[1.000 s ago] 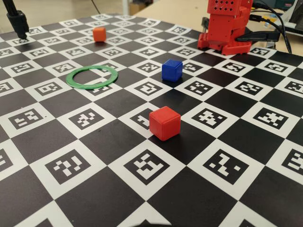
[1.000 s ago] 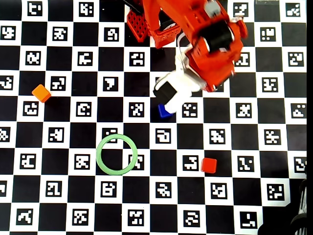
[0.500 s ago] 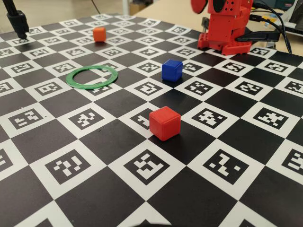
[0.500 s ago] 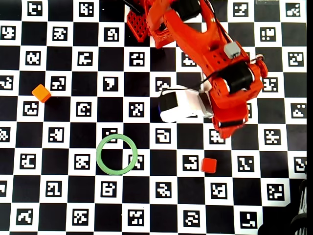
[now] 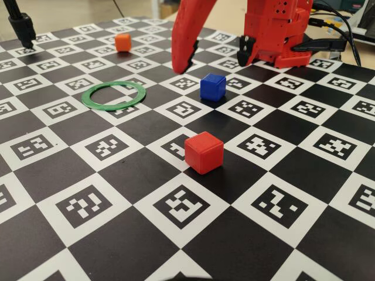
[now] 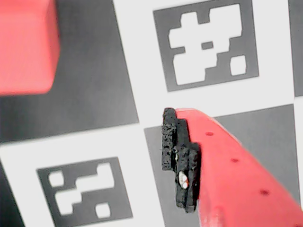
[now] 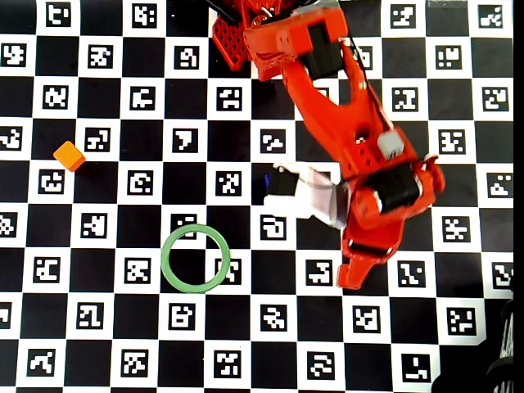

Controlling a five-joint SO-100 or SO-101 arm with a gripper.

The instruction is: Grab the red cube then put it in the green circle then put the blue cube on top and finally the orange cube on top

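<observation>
Red cube (image 5: pixel 203 152) sits on checkerboard mat (image 5: pixel 88 175), at 4 o'clock from green circle (image 5: pixel 113 95); looks light, rigid, so we'd pinch opposite flat faces. Gripper (image 5: pixel 188 61) hangs above; can't tell its opening.

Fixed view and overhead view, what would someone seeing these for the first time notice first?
First, the red robot arm, reaching from its base at the top of the overhead view down across the checkerboard of black-and-white markers. In the fixed view the red cube sits nearest the camera, with the blue cube behind it. The green circle lies empty to the left, and the orange cube sits far back.
</observation>
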